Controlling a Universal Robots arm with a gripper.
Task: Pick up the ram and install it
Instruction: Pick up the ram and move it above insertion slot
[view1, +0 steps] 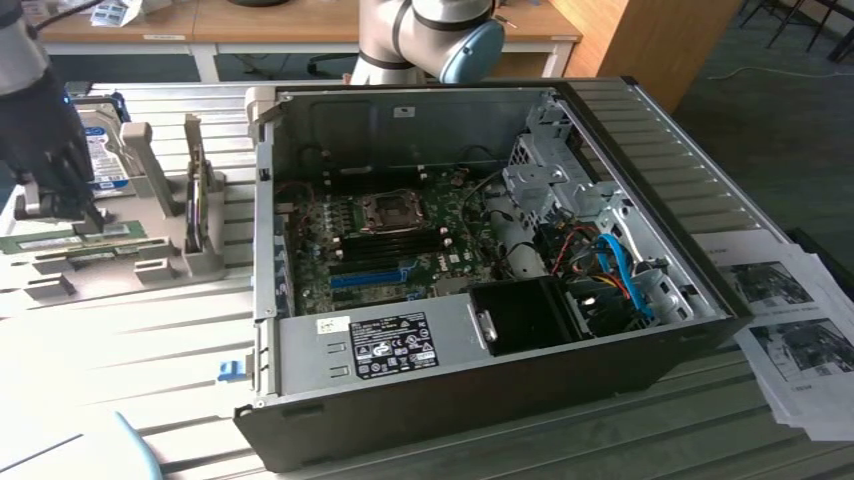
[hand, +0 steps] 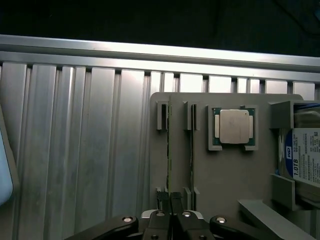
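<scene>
The ram (hand: 169, 145) is held on edge above a slot of the grey holder (hand: 225, 175), showing as a thin green line. My gripper (hand: 169, 202) holds it near its middle, with both dark fingers pressed close together on the stick. In the exterior view the gripper (view1: 78, 215) hangs low over the same holder (view1: 160, 265) at that view's left, with the green ram (view1: 67, 242) between its fingers. A second stick (hand: 190, 160) stands in the neighbouring slot. The open computer case (view1: 641, 150) lies in the middle, its motherboard (view1: 387, 250) exposed.
The holder also carries a silver processor (hand: 234, 126) and a hard drive (hand: 305, 160) with a blue-white label. A long blue slot (view1: 371, 275) lies on the motherboard. Printed sheets (view1: 787, 320) lie to the exterior view's right of the case. The table is ribbed aluminium (hand: 75, 150).
</scene>
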